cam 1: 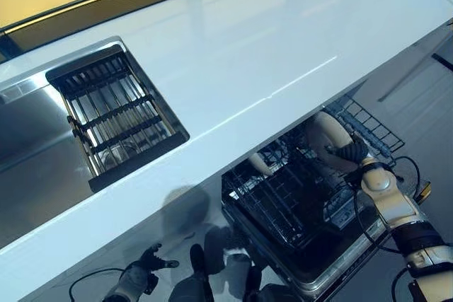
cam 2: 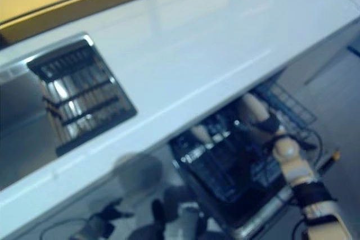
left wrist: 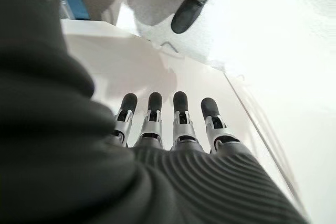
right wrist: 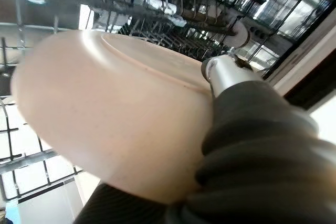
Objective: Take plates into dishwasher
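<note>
- The right hand (cam 1: 348,153) grips 1 cream plate (right wrist: 110,114): in the right wrist view a finger (right wrist: 223,72) curls over the plate's rim while the dark cover sits under it, so the hand is closed on the plate.
- The plate stands on edge, just beyond the hand on the counter side, over the pulled-out dishwasher rack (cam 1: 283,203).
- Step in hand, as I judge it: lowering the plate into the rack. The next move calls for lining its edge up with a gap between the wire tines, then letting go.
- Beyond the plate in the rack, another pale dish (cam 1: 259,164) stands.
- The white counter (cam 1: 269,40) overhangs the rack; the sink (cam 1: 113,114) lies well apart.
- The left hand (cam 1: 145,263) hangs low under the counter edge, fingers straight, holding nothing.
</note>
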Controlling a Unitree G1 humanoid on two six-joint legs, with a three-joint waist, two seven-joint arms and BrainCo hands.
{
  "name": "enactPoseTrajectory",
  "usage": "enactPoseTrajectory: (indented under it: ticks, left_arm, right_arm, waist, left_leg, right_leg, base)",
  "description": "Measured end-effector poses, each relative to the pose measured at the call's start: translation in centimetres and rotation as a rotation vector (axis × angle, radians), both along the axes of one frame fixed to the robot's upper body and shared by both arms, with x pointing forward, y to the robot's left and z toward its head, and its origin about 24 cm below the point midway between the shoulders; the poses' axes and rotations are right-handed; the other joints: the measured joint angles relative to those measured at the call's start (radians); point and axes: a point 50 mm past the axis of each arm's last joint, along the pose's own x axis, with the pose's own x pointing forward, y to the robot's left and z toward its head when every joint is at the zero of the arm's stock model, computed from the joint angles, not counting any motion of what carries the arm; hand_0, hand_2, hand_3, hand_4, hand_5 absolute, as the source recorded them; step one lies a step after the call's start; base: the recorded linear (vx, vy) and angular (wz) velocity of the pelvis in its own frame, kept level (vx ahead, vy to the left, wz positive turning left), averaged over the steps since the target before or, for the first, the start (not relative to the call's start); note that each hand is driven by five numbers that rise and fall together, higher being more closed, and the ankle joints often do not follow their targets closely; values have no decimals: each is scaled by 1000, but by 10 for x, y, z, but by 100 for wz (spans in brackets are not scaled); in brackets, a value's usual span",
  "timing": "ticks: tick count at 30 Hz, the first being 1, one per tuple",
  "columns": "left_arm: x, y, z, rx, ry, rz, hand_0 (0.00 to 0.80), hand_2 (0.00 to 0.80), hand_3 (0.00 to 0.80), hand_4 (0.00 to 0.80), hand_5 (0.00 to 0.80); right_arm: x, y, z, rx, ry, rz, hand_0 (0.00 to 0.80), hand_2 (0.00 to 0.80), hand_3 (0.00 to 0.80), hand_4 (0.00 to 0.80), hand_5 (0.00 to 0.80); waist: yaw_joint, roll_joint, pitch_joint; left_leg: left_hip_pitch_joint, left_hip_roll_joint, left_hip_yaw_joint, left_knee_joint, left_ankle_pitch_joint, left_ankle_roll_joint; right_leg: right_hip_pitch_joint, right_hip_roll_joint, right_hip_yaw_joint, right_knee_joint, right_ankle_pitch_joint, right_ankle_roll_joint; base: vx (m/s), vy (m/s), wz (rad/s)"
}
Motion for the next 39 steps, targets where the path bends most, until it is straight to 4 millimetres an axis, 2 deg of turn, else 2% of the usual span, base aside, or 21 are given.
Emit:
enactPoseTrajectory:
  ticks: [5, 7, 11, 16, 20, 21, 25, 32, 39]
  left_arm:
    - [20, 0, 11, 4, -60, -16, 0, 0, 0, 0, 0]
    - [30, -1, 17, 0, -94, -23, 0, 0, 0, 0, 0]
    - [36, -1, 21, -9, -123, -23, 0, 0, 0, 0, 0]
    - [42, 1, 27, -21, -169, -4, 0, 0, 0, 0, 0]
    - [48, -1, 31, -36, -208, 2, 0, 0, 0, 0, 0]
    - [49, -2, 32, -46, -217, 9, 0, 0, 0, 0, 0]
    - [47, -2, 31, -44, -219, 16, 0, 0, 0, 0, 0]
    - [42, -3, 28, -57, -213, 22, 0, 0, 0, 0, 0]
    - [43, -4, 29, -60, -219, 19, 0, 0, 0, 0, 0]
  right_arm:
    - [8, -4, 6, -5, -11, -31, 800, 800, 800, 800, 800]
    - [9, -10, 8, -12, -5, -54, 800, 800, 800, 800, 800]
    - [11, -23, 14, -37, -13, -112, 800, 800, 800, 800, 800]
    - [14, -31, 27, -58, -42, -142, 800, 800, 800, 800, 800]
    - [15, -37, 38, -79, -69, -164, 800, 800, 800, 800, 800]
    - [15, -42, 40, -88, -67, -178, 800, 800, 800, 800, 800]
    - [15, -46, 42, -95, -72, -198, 800, 800, 800, 800, 800]
    - [13, -53, 50, -117, -90, -217, 800, 800, 800, 800, 800]
    - [14, -51, 48, -110, -87, -210, 800, 800, 800, 800, 800]
  waist:
    - [4, 18, 57]
    - [24, 29, 88]
    - [26, 47, 121]
    - [24, 64, 147]
    - [24, 74, 159]
    - [24, 76, 161]
    - [25, 87, 167]
    - [23, 111, 178]
    - [22, 115, 179]
  left_leg:
    - [-24, -1, -24, 11, 4, 5]
    - [-41, -1, -33, 22, 4, 6]
    - [-69, -6, -51, 38, 7, 10]
    - [-106, -24, -61, 61, 16, 23]
    - [-136, -52, -66, 81, 29, 37]
    - [-144, -62, -69, 89, 29, 39]
    - [-162, -75, -73, 106, 33, 43]
    - [-176, -73, -72, 102, 33, 42]
    - [-171, -72, -67, 107, 33, 42]
  right_leg:
    - [-22, -4, 0, 26, -11, 2]
    - [-49, -10, -1, 67, -29, 2]
    - [-100, -29, -5, 153, -66, 3]
    - [-190, -74, -5, 308, -129, 5]
    - [-267, -128, 0, 443, -177, 5]
    - [-289, -147, 2, 483, -196, -1]
    - [-327, -179, 8, 567, -221, -13]
    - [-369, -180, 23, 612, -225, -35]
    - [-369, -181, 29, 621, -226, -37]
  base:
    - [-31, -70, 13]
    - [-56, -83, 5]
    - [-66, -77, 9]
    - [-90, -102, 8]
    - [-76, -91, 13]
    - [-58, -83, 18]
    - [-44, -54, 12]
    - [-26, -15, 3]
    - [-1, 3, -1]
